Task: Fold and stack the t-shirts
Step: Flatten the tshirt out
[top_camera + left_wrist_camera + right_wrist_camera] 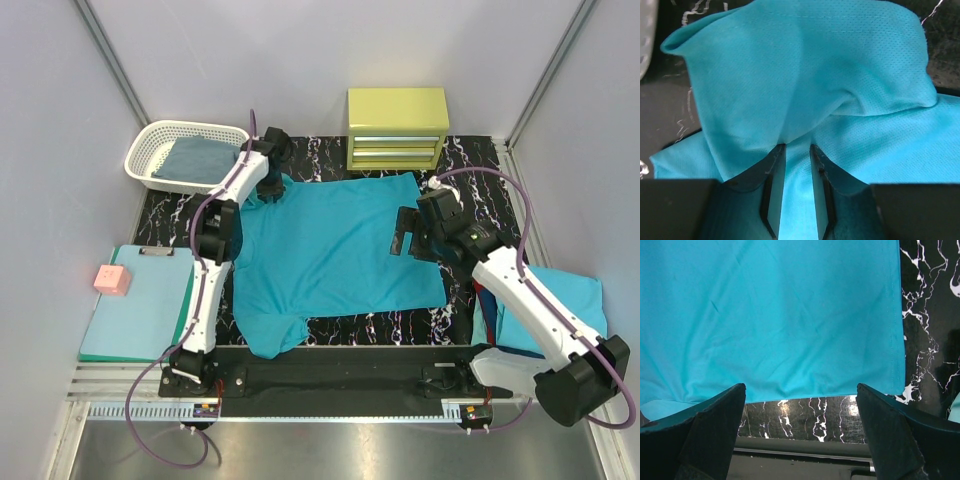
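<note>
A teal-turquoise t-shirt lies spread flat on the black marbled mat, with one sleeve hanging toward the near edge. At the shirt's far-left sleeve, my left gripper is partly open at a raised fold of the teal cloth, which fills the narrow gap at the left gripper. My right gripper hovers wide open above the shirt's right side. In the right wrist view the right gripper holds nothing, and the shirt's hem lies flat just beyond its fingers.
A white basket holding a grey-blue cloth stands far left, beside a yellow-green drawer chest. A mint clipboard and a pink block lie at the left. Lighter turquoise, red and dark blue shirts lie under the right arm.
</note>
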Available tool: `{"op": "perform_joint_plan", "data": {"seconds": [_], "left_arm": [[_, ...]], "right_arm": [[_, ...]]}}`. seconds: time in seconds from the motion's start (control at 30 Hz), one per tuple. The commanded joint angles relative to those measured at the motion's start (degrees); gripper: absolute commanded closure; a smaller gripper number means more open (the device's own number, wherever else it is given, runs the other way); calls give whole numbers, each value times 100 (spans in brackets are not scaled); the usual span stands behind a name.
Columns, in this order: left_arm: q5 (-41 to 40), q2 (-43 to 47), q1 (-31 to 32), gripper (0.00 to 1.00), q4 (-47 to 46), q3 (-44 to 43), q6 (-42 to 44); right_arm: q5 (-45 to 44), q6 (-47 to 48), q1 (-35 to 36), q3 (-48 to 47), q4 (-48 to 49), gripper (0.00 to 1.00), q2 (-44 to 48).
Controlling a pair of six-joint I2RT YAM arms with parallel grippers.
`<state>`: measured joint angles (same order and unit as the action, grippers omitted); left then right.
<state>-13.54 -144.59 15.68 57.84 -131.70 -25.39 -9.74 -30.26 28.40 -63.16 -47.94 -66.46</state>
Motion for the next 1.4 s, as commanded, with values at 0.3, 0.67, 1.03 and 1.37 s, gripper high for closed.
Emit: {"op": "perform_joint_plan", "data": {"seconds": [0.3, 0.67, 1.03, 1.37], "left_arm": [[202, 448, -30, 54, -124, -7, 69], [-464, 3954, 1340, 40, -941, 3464, -422], [-914, 6259, 2860, 43, -1118, 6472, -1372], [-817, 7076, 3239, 43, -1135, 7483, -1856]], "right_arm": [[33, -24, 95, 234, -303, 1, 432], [481, -1394, 341, 1797, 162, 17, 827], [-529, -2194, 482, 1692, 320, 26, -104], [-872, -2801, 482, 1851, 417, 34, -921]]}}
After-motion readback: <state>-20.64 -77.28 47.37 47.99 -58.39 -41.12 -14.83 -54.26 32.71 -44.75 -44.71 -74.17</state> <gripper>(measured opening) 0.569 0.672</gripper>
